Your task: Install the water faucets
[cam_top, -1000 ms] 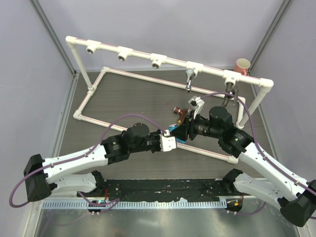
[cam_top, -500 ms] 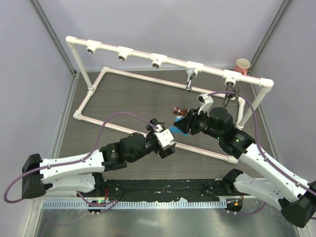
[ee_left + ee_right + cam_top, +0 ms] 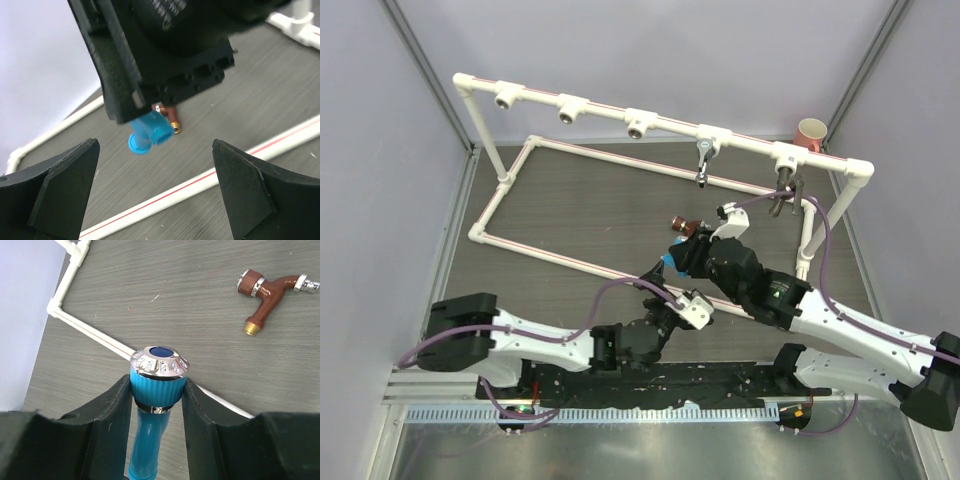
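Observation:
My right gripper [image 3: 157, 390] is shut on the ribbed handle of the blue faucet [image 3: 157, 372], with its spout hanging down. In the top view this blue faucet [image 3: 665, 266] sits at the tip of the right gripper [image 3: 678, 258], above the table's middle. Just nearer stands my left gripper [image 3: 682, 300]; in its wrist view the left gripper [image 3: 155, 195] is open and empty, with the blue faucet [image 3: 147, 132] ahead of it. The copper faucet [image 3: 682, 227] lies on the table. On the white rail hang the silver faucet [image 3: 703, 160] and the dark grey faucet [image 3: 786, 190].
The white pipe rack [image 3: 610, 112] spans the back, with three bare tee sockets [image 3: 568, 113] on its left half. Its floor frame pipe [image 3: 570, 260] runs diagonally under both grippers. A terracotta cup [image 3: 811, 133] stands at the back right. Grey walls close both sides.
My left gripper opened, let go of the blue faucet and stayed close beside it. The right gripper kept the faucet and shifted slightly farther back.

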